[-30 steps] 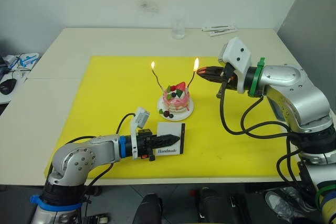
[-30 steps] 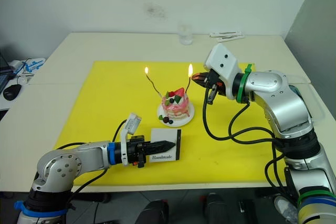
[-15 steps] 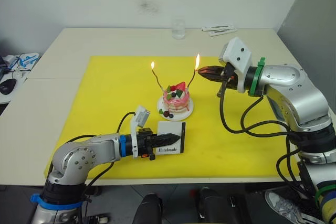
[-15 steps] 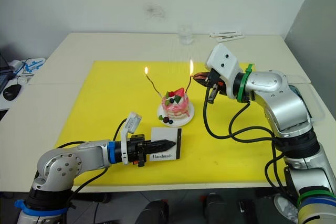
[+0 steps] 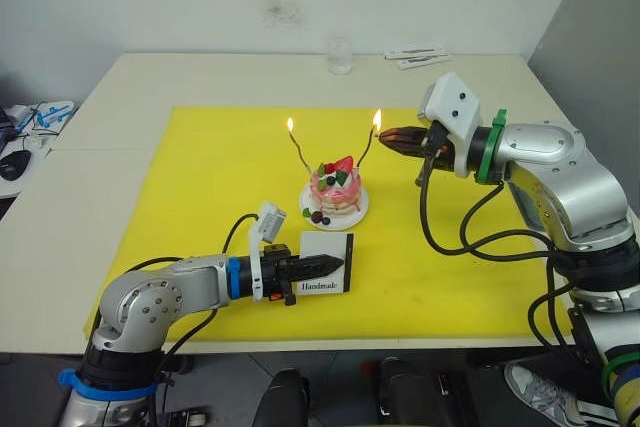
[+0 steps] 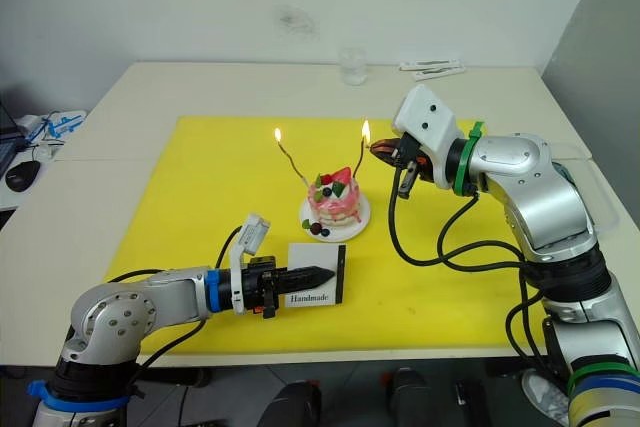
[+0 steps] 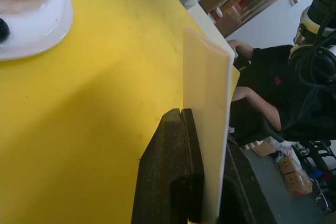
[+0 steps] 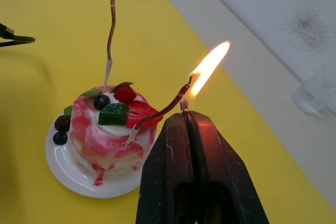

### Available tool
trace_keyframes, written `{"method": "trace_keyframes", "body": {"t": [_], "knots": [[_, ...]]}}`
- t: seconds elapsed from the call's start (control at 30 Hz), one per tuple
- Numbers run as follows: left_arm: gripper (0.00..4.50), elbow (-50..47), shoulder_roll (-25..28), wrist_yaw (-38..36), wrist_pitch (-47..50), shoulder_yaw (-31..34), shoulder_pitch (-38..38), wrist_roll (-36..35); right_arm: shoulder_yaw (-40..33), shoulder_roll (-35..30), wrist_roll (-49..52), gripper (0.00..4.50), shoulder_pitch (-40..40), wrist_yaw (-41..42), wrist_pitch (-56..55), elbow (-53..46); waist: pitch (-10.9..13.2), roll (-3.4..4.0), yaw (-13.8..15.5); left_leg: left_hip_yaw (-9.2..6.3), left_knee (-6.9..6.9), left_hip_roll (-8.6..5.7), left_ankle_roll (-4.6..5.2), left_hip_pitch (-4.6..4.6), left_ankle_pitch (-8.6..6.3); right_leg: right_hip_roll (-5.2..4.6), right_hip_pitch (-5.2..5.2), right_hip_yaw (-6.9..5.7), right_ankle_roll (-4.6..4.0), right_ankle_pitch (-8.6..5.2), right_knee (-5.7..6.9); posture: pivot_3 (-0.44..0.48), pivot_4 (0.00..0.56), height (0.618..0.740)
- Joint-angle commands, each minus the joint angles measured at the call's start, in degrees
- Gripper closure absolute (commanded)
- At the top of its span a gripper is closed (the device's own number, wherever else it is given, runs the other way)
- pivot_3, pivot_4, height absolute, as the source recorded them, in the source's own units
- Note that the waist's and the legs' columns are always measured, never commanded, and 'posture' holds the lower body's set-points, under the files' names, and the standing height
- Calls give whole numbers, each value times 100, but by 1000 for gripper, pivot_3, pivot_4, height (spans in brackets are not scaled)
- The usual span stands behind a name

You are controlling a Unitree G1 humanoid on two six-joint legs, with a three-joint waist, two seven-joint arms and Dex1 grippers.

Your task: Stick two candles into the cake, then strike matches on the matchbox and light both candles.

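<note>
The pink cake (image 5: 334,193) sits on its white plate (image 5: 352,215) on the yellow mat. Both candles stand in it and both burn, the left candle (image 5: 299,150) and the right candle (image 8: 163,109). My right gripper (image 5: 384,136) is shut on a match (image 8: 184,105), whose tip lies in the flame at the right candle's top. My left gripper (image 5: 338,265) is shut on the matchbox (image 5: 326,263), which stands on edge on the mat in front of the cake, also seen as the matchbox (image 7: 206,103) in the left wrist view.
The yellow mat (image 5: 200,187) covers the middle of the table. A clear glass (image 5: 340,54) and white packets (image 5: 415,55) lie at the far edge. A mouse (image 5: 13,165) rests on the desk at the left. A person in black (image 7: 265,90) sits at the near side of the table.
The flame at the right candle's tip has shrunk and steadied. My right gripper has barely shifted; the left arm and matchbox have not moved.
</note>
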Motion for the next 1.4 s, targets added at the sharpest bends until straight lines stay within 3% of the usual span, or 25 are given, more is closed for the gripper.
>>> {"method": "trace_keyframes", "body": {"t": [0.03, 0.87, 1.1, 1.4], "knots": [[4500, -137, -36, -22, -54, 55, -69, -69, -108, -56, -16, 4479, -147, 50, -91, -214, 0, 0, 0, 0, 0, 0, 0, 0, 0, 0, 0, 0, 0, 0, 0, 0, 150, 740], [4500, -85, -160, 20, -9, 72, -127, -121, -406, -166, 188, 4479, -14, 45, 255, -551, 0, 0, 1, -1, 0, 0, 0, -1, 0, 0, 0, 0, 0, 0, 0, 0, 150, 740], [4500, 34, -252, 37, 88, 103, -260, -240, -1051, -611, 368, 4479, 609, -215, 811, -1160, 0, 0, 15, 0, 1, -2, 0, -4, 0, -2, 1, 0, 1, 0, -5, 0, 150, 740], [4500, 112, -481, 10, 117, -53, -424, -204, -2442, -1508, -408, 4479, 2483, -978, 561, -1194, 0, 0, 22, 6, 3, -4, 0, -5, 0, -2, 2, 4, 2, 0, -7, 0, 150, 740]]}}
